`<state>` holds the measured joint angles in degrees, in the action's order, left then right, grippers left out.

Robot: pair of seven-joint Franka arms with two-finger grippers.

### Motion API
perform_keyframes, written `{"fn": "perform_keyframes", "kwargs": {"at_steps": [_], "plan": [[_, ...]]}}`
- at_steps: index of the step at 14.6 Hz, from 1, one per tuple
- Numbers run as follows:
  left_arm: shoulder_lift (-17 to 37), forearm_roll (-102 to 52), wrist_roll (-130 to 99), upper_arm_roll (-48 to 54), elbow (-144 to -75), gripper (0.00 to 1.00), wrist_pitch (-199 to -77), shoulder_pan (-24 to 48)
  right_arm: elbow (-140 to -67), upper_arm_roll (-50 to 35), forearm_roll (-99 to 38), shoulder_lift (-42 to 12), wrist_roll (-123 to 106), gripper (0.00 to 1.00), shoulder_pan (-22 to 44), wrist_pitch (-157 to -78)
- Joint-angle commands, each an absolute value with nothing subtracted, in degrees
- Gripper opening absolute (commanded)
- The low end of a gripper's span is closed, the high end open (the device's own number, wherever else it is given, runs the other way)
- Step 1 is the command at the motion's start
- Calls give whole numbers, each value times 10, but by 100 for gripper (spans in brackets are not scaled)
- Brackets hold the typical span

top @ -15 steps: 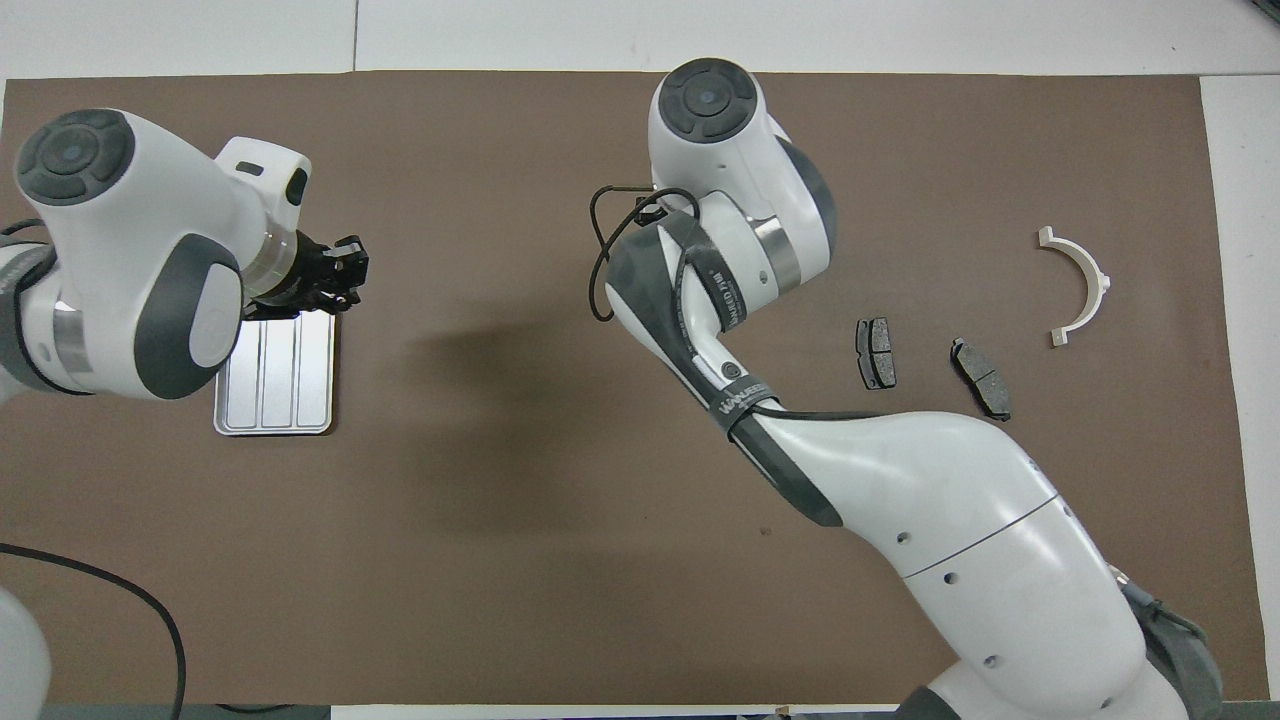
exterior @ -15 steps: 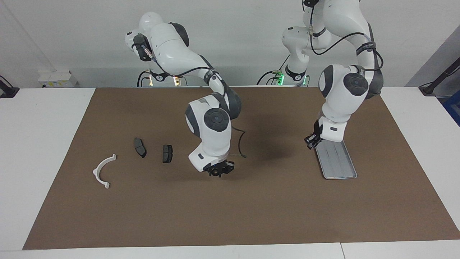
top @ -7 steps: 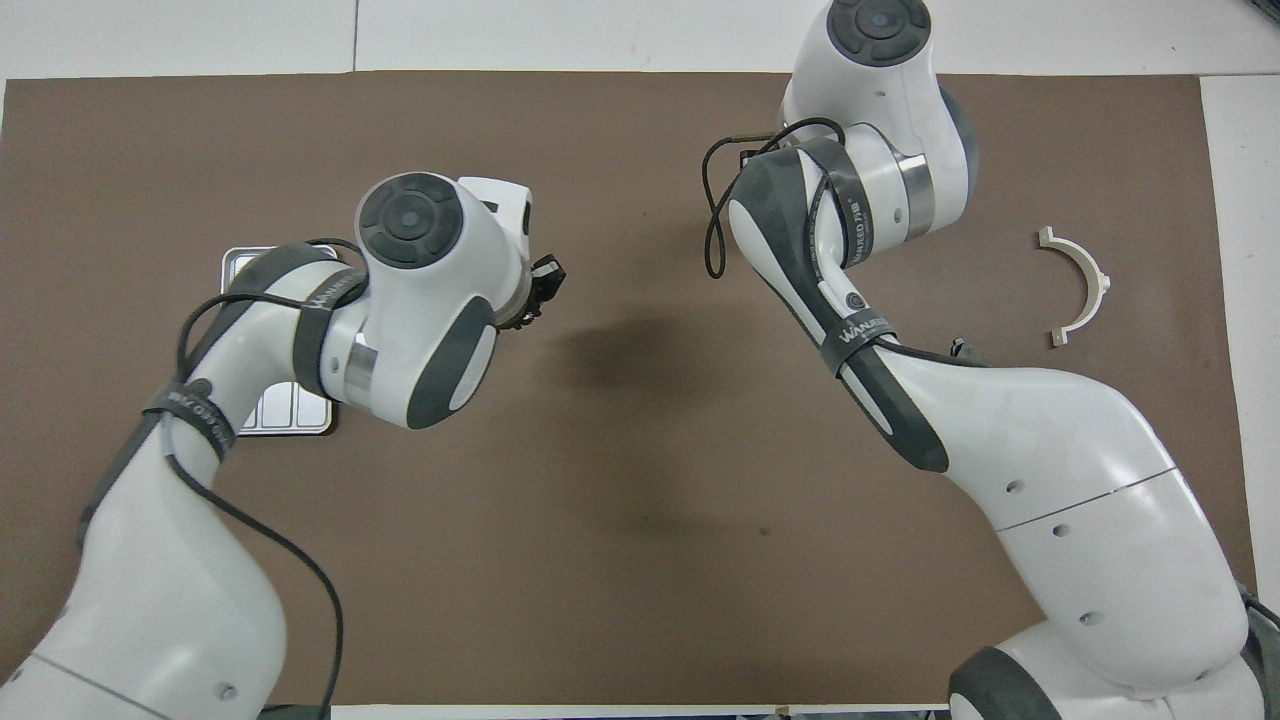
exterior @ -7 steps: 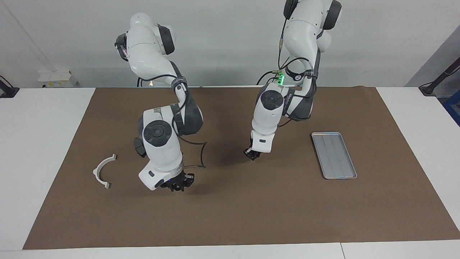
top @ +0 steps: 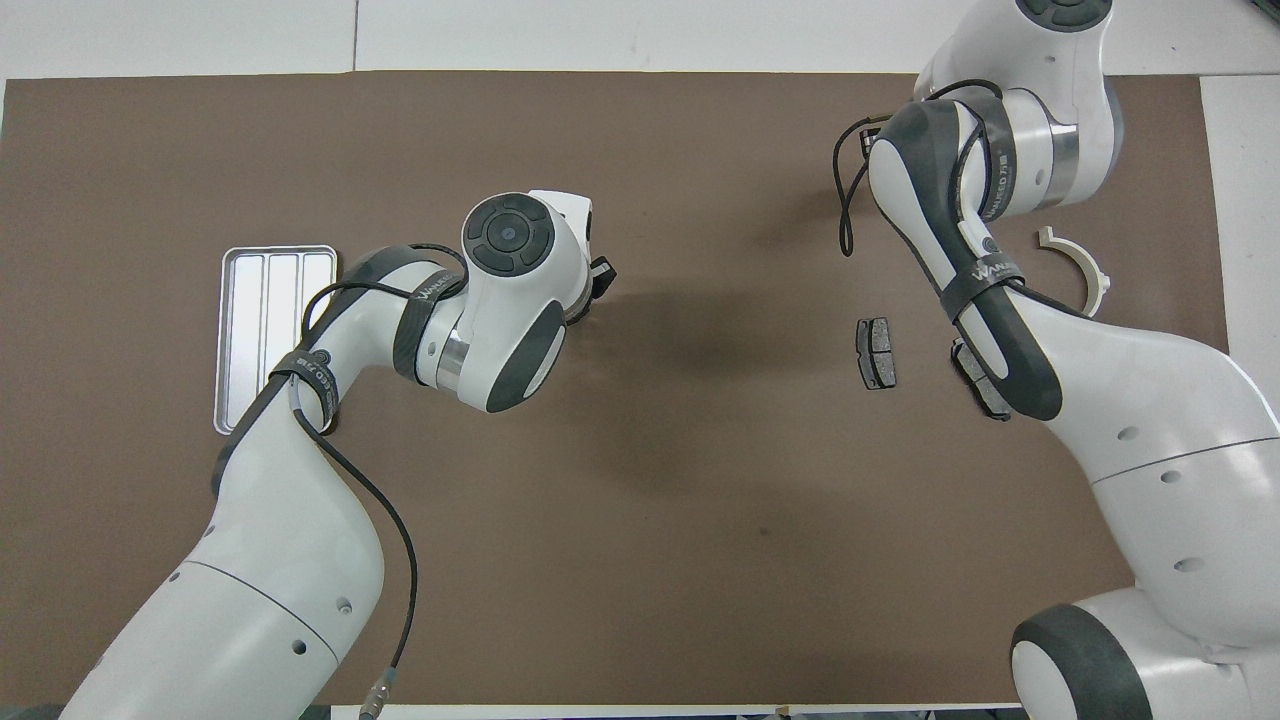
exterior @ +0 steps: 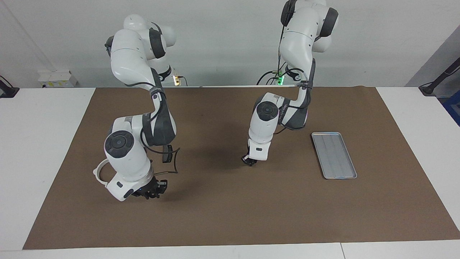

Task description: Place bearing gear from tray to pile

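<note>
The silver tray lies bare toward the left arm's end of the mat. The pile lies toward the right arm's end. Its white curved bracket is partly covered by the right arm. One dark pad shows whole, and a second pad peeks out under the arm. My right gripper hangs low over the mat beside the bracket, shut on a small dark part, the bearing gear. The overhead view hides it. My left gripper is shut over the mat's middle, holding something small.
A brown mat covers most of the white table. A loose black cable loops off the right arm's wrist near the pads. A cable and plug trail from the left arm near the robots' edge.
The right arm swung from the mat's middle to the pile's end, still shut on the dark part. The left arm left the tray and settled over the middle.
</note>
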<state>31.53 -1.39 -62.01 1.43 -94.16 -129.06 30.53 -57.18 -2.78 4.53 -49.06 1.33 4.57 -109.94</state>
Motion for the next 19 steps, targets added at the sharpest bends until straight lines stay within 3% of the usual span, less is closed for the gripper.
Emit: {"fn": "perform_keyframes", "kwargs": {"at_steps": [1, 2, 3, 4, 7, 11, 14, 18, 19], "plan": [[325, -4, -636, 4, -933, 0, -1303, 317, -597, -40, 48, -505, -21, 0, 19, -1169], [325, -4, -636, 4, -933, 14, -1301, 316, -597, -39, 50, -509, -19, 0, 19, -1174], [325, -4, -636, 4, -933, 50, -1298, 316, -597, -39, 50, -514, -18, 0, 18, -1175], [325, -4, -636, 4, -934, 99, -1296, 316, -597, -39, 50, -519, -18, 0, 18, -1176], [314, -3, -635, -3, -934, 100, -1270, 309, -597, -38, 49, -519, -17, 0, 17, -1175], [205, 2, -580, -23, -943, 100, -1149, 262, -599, -38, 47, -522, -15, 0, 16, -1176], [104, -1, -414, -21, -962, 100, -1044, 177, -605, -39, 43, -525, -15, 0, 14, -1180], [30, -1, -246, -21, -963, 100, -947, 91, -606, -39, 44, -529, -13, 0, 14, -1184], [15, -1, -217, -22, -963, 100, -931, 75, -606, -39, 44, -529, -8, 16, 15, -1184]]}}
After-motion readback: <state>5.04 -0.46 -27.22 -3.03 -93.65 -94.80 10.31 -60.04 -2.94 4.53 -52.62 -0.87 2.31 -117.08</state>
